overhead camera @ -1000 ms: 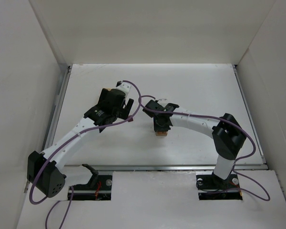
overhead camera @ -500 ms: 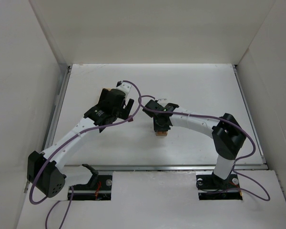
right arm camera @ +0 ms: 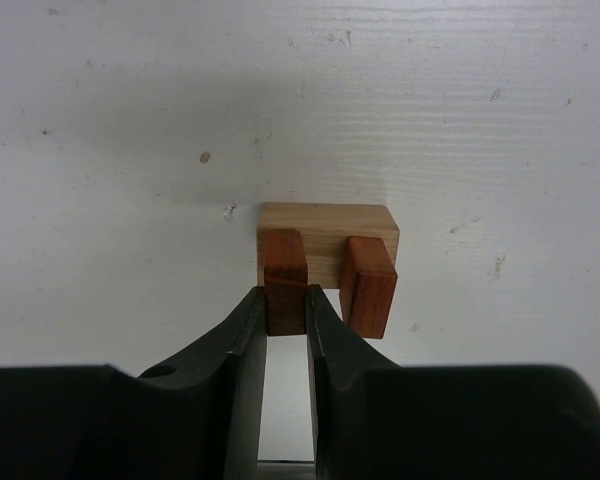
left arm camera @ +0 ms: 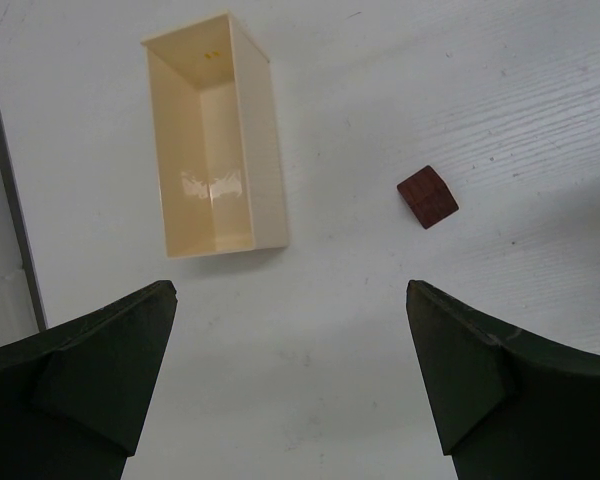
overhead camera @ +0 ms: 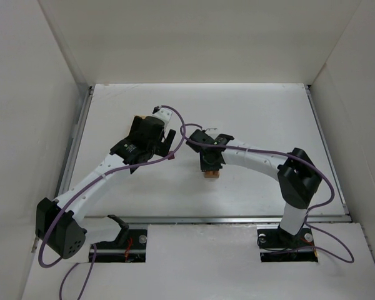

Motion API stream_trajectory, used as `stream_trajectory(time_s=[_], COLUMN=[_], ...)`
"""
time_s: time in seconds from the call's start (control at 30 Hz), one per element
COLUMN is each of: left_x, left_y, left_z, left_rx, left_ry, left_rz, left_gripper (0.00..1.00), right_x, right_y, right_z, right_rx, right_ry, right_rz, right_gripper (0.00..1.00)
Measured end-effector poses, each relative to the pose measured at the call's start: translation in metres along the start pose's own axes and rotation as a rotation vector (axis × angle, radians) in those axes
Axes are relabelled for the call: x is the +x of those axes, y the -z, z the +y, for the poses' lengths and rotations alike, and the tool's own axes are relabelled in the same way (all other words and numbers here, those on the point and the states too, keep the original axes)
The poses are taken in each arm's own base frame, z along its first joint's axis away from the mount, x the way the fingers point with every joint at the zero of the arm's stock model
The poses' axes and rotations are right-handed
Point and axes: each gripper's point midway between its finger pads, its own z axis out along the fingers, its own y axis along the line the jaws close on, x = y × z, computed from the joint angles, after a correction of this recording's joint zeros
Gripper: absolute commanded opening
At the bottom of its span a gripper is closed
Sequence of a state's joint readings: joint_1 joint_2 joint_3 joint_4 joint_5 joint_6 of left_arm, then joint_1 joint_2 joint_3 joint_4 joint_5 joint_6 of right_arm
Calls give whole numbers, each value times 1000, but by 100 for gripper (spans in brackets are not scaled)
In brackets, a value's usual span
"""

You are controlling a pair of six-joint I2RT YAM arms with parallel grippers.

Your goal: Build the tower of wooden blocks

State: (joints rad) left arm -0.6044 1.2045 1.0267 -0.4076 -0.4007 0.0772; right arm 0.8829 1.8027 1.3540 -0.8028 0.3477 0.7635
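A light tan oblong block (right arm camera: 325, 232) lies flat on the white table. Two reddish-brown blocks stand on it side by side. My right gripper (right arm camera: 286, 300) is shut on the left, darker one (right arm camera: 284, 262), with the jaws pressed against its sides. The right, reddish-orange one (right arm camera: 368, 285) stands free. In the top view the right gripper (overhead camera: 210, 164) hangs over this stack (overhead camera: 210, 175) at the table's middle. My left gripper (left arm camera: 290, 300) is open and empty above bare table. A loose dark brown cube (left arm camera: 427, 196) lies ahead of it to the right.
A pale rectangular plastic box (left arm camera: 215, 135), open and empty, lies ahead and left of the left gripper. White walls (overhead camera: 31, 94) enclose the table on three sides. A metal rail (overhead camera: 237, 219) runs along the near edge.
The right gripper has shifted very slightly to the left over the stack. The left arm has not moved.
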Motion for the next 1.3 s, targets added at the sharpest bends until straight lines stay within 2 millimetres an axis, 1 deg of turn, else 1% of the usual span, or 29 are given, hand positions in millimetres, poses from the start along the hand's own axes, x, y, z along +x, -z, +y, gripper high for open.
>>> stream_trajectory(time_s=[0.13,0.5,1.3], left_x=[0,2,2], left_y=[0,-1,-1], left_z=[0,0,-1], left_rx=[0,0,1], left_ry=[0,-2,-2], left_rz=[0,4,5], left_gripper=[99,99,99], right_x=[-2,-1,0], right_y=[0,-1,-4], right_z=[2,3,-3], right_rx=[-4,-2,19], right_ry=[-2,-12,-32], right_rz=[-3,1,2], right_gripper=[0,0,0])
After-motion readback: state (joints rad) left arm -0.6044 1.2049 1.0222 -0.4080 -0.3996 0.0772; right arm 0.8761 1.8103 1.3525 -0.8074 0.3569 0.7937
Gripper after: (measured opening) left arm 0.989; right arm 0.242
